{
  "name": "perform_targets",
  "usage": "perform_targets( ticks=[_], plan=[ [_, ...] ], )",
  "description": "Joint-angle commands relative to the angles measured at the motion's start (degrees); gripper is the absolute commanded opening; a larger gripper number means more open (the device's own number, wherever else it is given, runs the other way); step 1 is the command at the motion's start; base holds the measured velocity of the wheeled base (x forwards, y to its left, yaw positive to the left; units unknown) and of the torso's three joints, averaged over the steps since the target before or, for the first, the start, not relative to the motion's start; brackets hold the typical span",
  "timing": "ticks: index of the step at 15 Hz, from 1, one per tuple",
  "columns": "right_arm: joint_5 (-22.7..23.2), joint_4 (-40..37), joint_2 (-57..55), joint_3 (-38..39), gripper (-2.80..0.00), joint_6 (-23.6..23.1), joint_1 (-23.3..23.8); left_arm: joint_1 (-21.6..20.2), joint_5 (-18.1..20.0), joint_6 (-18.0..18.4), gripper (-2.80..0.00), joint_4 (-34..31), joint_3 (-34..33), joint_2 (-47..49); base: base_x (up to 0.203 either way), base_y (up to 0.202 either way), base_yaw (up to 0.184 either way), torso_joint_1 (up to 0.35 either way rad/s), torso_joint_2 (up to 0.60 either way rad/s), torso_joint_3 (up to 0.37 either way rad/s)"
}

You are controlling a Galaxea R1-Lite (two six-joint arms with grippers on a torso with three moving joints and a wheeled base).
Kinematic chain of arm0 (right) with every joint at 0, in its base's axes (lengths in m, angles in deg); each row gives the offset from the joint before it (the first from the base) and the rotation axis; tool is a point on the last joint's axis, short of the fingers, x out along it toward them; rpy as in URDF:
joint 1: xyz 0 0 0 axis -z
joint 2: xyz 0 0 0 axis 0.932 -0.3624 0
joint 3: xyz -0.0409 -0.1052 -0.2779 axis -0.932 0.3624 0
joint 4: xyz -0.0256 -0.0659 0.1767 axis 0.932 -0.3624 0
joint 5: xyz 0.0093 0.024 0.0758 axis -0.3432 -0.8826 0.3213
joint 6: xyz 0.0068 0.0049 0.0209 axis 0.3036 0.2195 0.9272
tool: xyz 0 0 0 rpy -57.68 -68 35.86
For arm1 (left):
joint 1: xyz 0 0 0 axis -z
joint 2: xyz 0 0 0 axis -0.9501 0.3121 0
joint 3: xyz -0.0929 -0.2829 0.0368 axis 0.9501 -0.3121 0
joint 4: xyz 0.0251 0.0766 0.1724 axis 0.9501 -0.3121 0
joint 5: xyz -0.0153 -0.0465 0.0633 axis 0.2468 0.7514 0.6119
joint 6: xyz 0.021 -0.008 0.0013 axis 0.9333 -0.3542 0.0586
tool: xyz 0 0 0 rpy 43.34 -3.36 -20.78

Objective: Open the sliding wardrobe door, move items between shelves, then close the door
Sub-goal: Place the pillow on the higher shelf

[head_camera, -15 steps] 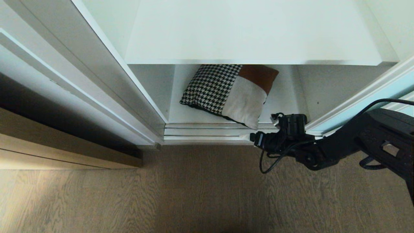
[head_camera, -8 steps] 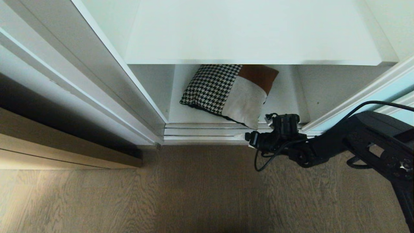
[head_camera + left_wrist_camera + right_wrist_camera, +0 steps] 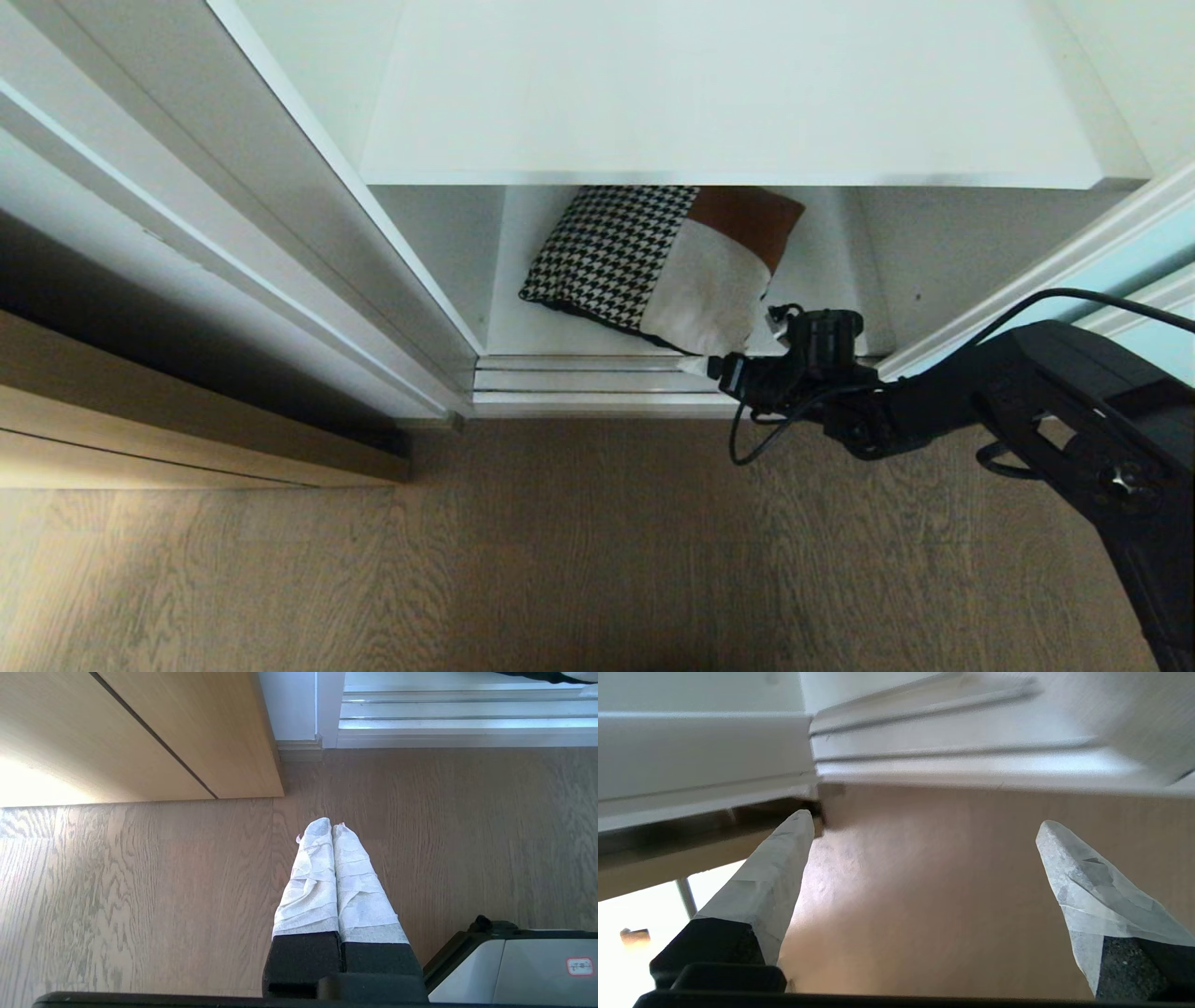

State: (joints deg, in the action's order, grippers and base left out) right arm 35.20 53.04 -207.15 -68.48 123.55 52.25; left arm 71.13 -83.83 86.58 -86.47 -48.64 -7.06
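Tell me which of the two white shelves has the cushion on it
The lower shelf, just above the door tracks, holds the houndstooth cushion. The upper shelf above it is a bare white board.

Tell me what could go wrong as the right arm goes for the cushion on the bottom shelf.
1. The right gripper, jaws wide open, sits low at the sliding-door track; a finger could catch on its rails.
2. The cushion lies partly under the upper shelf, so lifting it straight up may jam it against that edge.
3. The gripper is nearest the cushion's cream corner; a corner pinch could slip.
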Motion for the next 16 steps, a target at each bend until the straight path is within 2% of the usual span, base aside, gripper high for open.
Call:
perform_targets(
  ticks=[1, 4, 9, 16],
  plan=[
    [0.18, -0.17, -0.32, -1.09, 0.00, -0.44, 1.54, -0.02, 0.01, 0.00, -2.80, -0.02, -0.09, 0.09, 0.000, 0.000, 0.000, 0.000, 0.00, 0.000],
    [0.18, -0.74, -0.24, -1.70, 0.00, -2.53, 3.38, -0.02, 0.01, 0.00, -2.80, -0.02, -0.09, 0.09, 0.000, 0.000, 0.000, 0.000, 0.00, 0.000],
    [0.09, -2.39, -1.02, -4.37, 0.00, -3.39, 4.74, -0.02, 0.01, 0.00, -2.80, -0.02, -0.09, 0.09, 0.000, 0.000, 0.000, 0.000, 0.00, 0.000],
    [-0.01, -5.03, -5.99, -12.94, 0.00, -3.90, 5.97, -0.02, 0.01, 0.00, -2.80, -0.02, -0.09, 0.09, 0.000, 0.000, 0.000, 0.000, 0.00, 0.000]
  ],
)
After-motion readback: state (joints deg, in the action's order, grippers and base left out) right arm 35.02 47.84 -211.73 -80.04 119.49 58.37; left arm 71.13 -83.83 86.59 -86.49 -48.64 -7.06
